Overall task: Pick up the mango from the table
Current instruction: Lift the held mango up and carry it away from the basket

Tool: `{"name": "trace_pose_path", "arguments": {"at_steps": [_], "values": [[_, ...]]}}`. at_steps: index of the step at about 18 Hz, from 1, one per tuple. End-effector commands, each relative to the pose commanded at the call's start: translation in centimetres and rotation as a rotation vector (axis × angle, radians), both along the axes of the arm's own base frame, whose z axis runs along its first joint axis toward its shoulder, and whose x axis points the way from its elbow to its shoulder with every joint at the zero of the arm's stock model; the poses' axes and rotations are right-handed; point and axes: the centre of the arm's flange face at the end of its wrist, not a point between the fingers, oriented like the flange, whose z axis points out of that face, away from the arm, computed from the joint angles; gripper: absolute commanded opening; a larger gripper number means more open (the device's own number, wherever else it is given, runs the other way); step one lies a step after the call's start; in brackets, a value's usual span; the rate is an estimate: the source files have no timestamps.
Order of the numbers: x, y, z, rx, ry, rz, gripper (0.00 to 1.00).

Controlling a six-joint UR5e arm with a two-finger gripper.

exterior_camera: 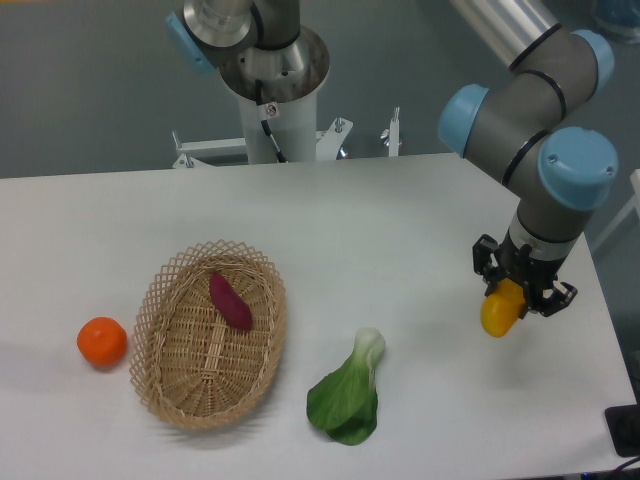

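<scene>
Mango (499, 312) hangs at the right of the frame, pinched between the closed-in fingers of the gripper (520, 291), over the white table (400, 230). Its long axis runs from upper right to lower left, with the rounded end showing below the fingers. Grey floor lies behind the table. A wicker basket (212, 335) at lower left holds a purple sweet potato (230, 301); an orange (102, 341) and a bok choy (348, 393) lie on the tabletop.
</scene>
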Motion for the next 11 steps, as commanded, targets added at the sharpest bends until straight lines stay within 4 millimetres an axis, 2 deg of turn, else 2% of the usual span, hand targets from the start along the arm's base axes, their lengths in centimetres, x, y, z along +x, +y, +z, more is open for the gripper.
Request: {"name": "trace_pose_path", "arguments": {"at_steps": [11], "values": [[0.1, 0.07, 0.05, 0.001, 0.001, 0.011, 0.54]]}}
